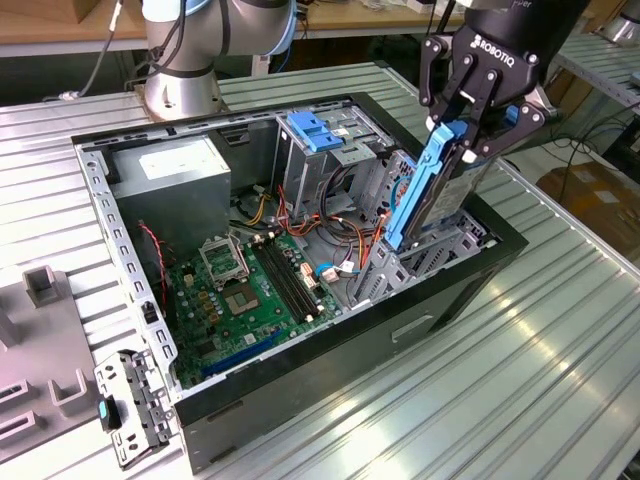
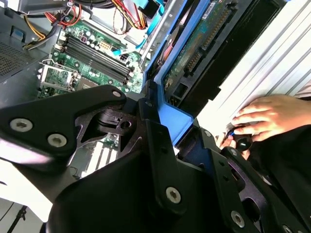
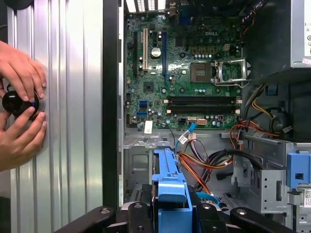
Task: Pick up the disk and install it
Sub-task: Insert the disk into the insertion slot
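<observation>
The disk (image 1: 437, 190), a flat metal drive with blue plastic side rails, stands steeply tilted with its lower end down in the metal drive bay (image 1: 448, 252) at the open computer case's corner on the exterior view's right. My gripper (image 1: 468, 135) is shut on the disk's upper end. In the second wrist view the disk's (image 2: 194, 53) green circuit underside and blue rail run away from the black fingers (image 2: 163, 145). In the first wrist view the disk (image 3: 167, 187) rises from between the gripper's (image 3: 167, 218) black fingers, over the bay.
The black case (image 1: 320, 405) lies open on a ribbed metal table (image 1: 560, 360). Inside it are a green motherboard (image 1: 240, 290), a grey power supply (image 1: 175, 185), a light-blue bracket (image 1: 315, 130) and loose cables (image 1: 320, 225). A person's hands (image 3: 19, 107) hold a black knob beside the case.
</observation>
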`<state>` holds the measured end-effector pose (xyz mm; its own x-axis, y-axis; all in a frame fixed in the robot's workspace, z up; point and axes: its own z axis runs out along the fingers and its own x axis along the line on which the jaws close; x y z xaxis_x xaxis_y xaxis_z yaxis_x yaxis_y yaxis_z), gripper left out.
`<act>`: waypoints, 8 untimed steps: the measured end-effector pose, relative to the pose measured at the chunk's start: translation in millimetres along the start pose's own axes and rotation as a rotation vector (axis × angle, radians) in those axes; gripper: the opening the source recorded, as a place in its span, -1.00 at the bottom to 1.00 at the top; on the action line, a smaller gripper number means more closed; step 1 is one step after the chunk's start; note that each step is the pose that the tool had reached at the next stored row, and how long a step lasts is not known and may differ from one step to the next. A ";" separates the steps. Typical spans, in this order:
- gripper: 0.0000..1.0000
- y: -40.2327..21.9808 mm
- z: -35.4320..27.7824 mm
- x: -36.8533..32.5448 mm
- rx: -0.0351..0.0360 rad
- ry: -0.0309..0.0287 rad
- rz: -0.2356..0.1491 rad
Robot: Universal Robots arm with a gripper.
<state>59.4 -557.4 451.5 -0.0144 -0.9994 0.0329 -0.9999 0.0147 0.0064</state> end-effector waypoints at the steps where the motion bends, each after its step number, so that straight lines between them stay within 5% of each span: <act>1: -0.25 0.0 0.4 -0.3 -0.0003 -0.0001 0.000; 8: -0.25 -1.8 5.8 -0.6 -0.0063 0.0001 0.000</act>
<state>61.1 -557.1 445.8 -0.0144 -0.9994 0.0330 -0.9998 0.0148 0.0126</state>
